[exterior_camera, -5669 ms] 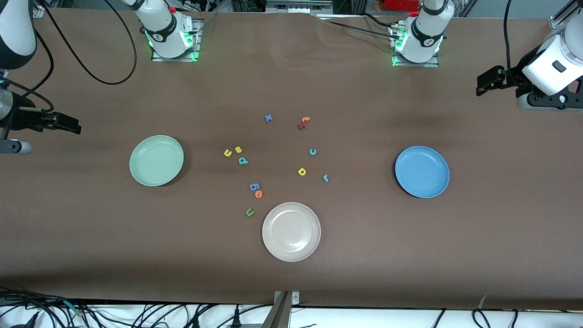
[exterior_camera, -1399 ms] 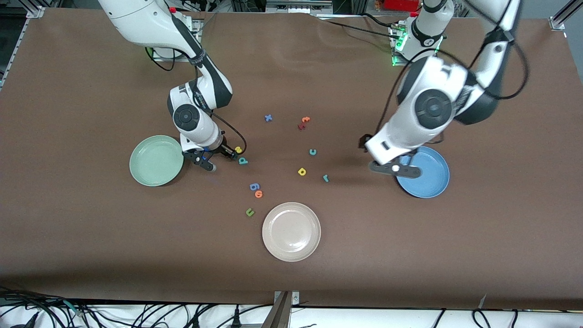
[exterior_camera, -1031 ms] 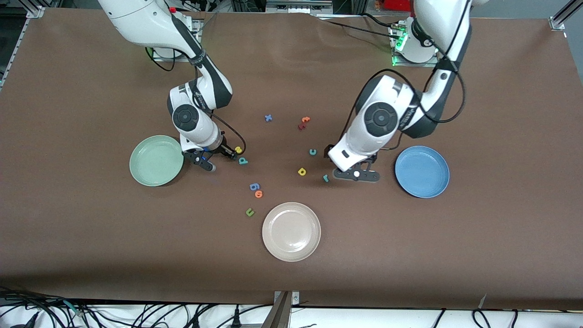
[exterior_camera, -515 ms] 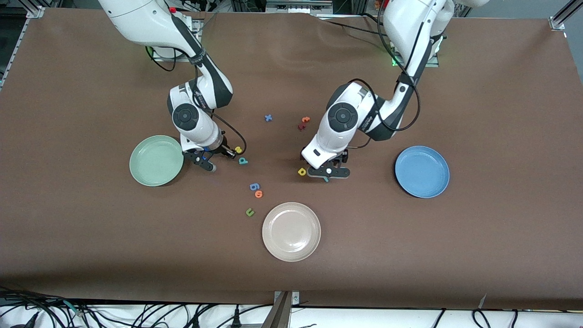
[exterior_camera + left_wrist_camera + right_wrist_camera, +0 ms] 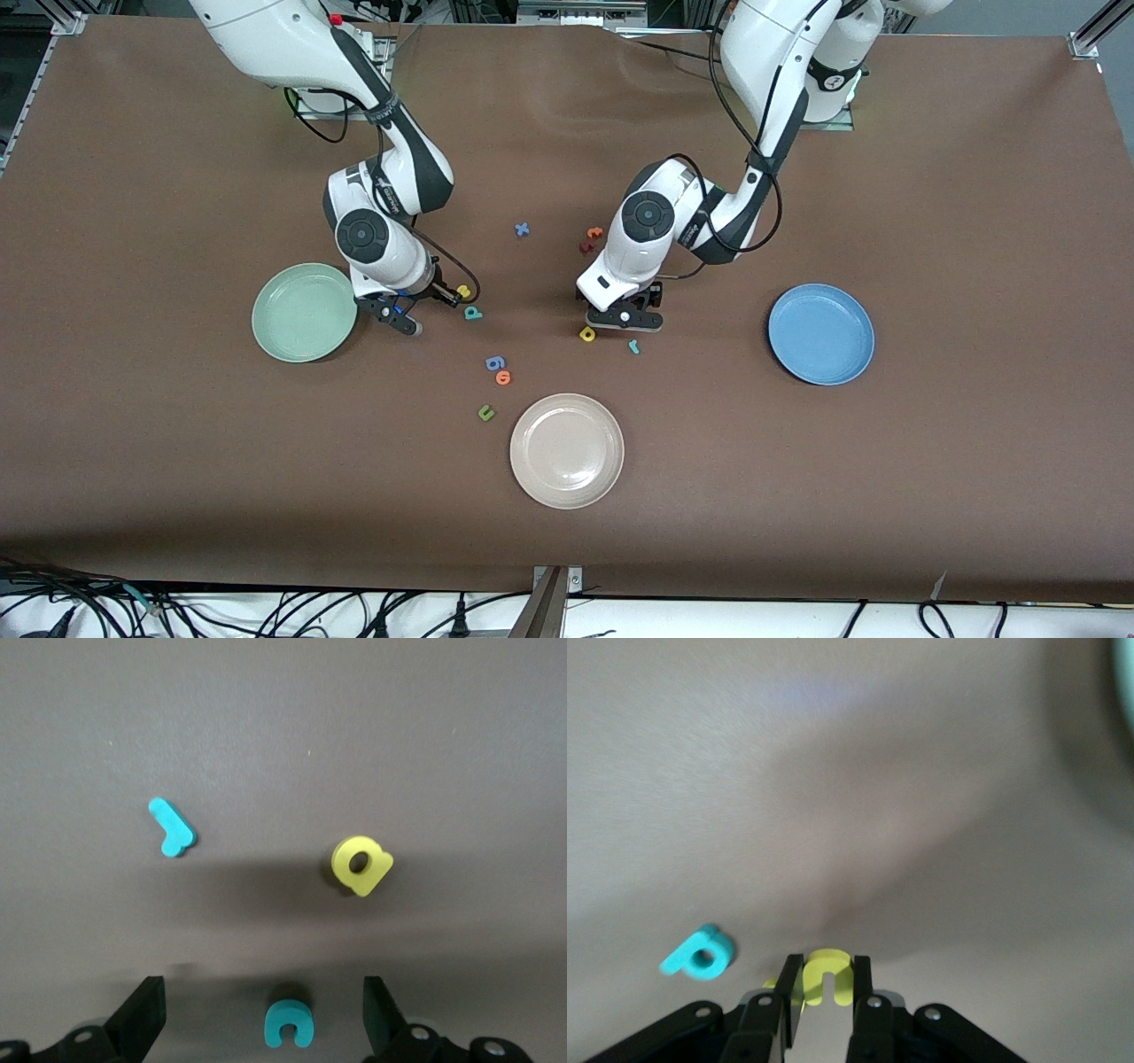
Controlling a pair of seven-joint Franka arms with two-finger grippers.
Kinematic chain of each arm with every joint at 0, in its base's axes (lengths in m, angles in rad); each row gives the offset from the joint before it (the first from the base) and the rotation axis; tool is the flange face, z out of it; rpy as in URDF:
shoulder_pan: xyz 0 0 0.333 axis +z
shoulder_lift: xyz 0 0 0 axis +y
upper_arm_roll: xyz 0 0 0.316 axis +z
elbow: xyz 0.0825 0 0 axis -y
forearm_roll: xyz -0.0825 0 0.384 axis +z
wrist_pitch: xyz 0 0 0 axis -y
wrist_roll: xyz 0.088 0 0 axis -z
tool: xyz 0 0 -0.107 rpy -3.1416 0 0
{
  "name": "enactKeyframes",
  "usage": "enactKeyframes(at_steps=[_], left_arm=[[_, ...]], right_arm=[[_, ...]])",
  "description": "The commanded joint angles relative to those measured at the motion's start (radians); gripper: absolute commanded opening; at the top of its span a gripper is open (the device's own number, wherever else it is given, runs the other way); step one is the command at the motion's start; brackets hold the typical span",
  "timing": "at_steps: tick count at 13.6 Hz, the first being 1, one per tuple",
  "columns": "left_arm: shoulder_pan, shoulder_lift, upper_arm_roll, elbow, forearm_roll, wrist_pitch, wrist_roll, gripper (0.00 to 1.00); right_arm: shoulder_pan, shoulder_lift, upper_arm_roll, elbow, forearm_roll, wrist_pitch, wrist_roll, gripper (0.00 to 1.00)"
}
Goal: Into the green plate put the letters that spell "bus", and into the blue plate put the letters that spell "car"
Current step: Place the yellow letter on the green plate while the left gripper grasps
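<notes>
My right gripper [image 5: 824, 970] is down at the table, shut on the yellow u [image 5: 829, 981]. The teal b [image 5: 700, 955] lies close beside it. In the front view the yellow s [image 5: 463, 291] and teal b [image 5: 473, 313] sit by that gripper [image 5: 440, 299], with the green plate [image 5: 304, 312] on its other flank. My left gripper [image 5: 263, 1014] hangs open over the teal c [image 5: 289, 1028], which lies between its fingers untouched. The yellow a [image 5: 361, 865] and teal r [image 5: 172, 827] lie just past it. The blue plate [image 5: 821, 333] holds nothing.
A cream-white plate [image 5: 567, 450] sits nearest the front camera. A blue g [image 5: 495, 362], orange o [image 5: 503, 377] and dark green u [image 5: 485, 412] lie between it and the b. A blue x [image 5: 522, 229] and an orange t [image 5: 595, 232] lie toward the bases.
My left arm came down and across to hang over the c, gripper staying open. My right gripper came down and closed on the yellow u.
</notes>
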Motion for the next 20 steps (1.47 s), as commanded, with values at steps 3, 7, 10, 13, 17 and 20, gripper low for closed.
enactKeyframes(at_steps=[3, 7, 10, 13, 17, 20], left_arm=[[-0.04, -0.004, 0.017, -0.027, -0.01, 0.015, -0.028, 0.86], [-0.054, 0.009, 0.017, -0.027, -0.01, 0.015, -0.031, 0.68], [-0.055, 0.009, 0.017, -0.023, -0.01, 0.015, -0.043, 0.55], [-0.055, 0.009, 0.018, -0.021, -0.011, 0.015, -0.045, 0.47], [-0.055, 0.009, 0.018, -0.023, -0.01, 0.015, -0.052, 0.3], [-0.052, 0.002, 0.018, -0.021, -0.01, 0.001, -0.059, 0.23]], right_arm=[[-0.013, -0.085, -0.135, 0.117, 0.014, -0.31, -0.198, 0.02], [-0.013, -0.095, -0.284, 0.109, 0.016, -0.369, -0.471, 0.02], [-0.033, -0.058, -0.375, 0.103, 0.017, -0.359, -0.676, 0.02], [-0.107, -0.012, -0.375, 0.093, 0.017, -0.341, -0.813, 0.02], [-0.122, 0.02, -0.373, 0.045, 0.019, -0.249, -0.846, 0.03], [-0.133, 0.048, -0.373, 0.045, 0.019, -0.232, -0.879, 0.04]])
